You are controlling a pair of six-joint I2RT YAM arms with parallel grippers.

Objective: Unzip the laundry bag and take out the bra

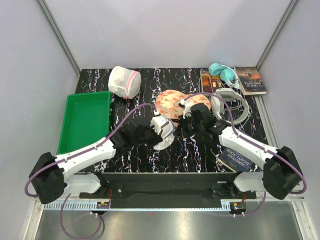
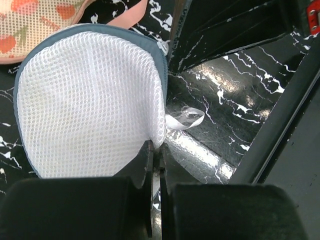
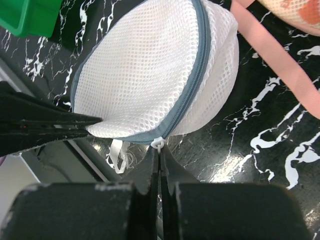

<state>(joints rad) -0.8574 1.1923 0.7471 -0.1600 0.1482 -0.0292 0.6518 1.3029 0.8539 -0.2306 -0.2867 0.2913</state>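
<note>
Brightness: the top view is bright and even, with the white walls [image 1: 160, 30] uniformly lit.
Light source: diffuse, coming from above.
Glare: white reflected patches lie on the glossy black table [image 2: 212, 75] in both wrist views.
Shadows: soft-edged, deepest beneath the rim of the green bin.
Focus: the bag's mesh weave is crisp in both wrist views. The bodies of the left gripper [image 2: 155, 150] and right gripper [image 3: 160, 155] are soft, dark masses at the bottom edges.
Exposure: the mesh is near white, and its weave is readable.
Distortion: wide-angle, so the frame rails [image 1: 57, 35] splay outward toward the top view's corners.
</note>
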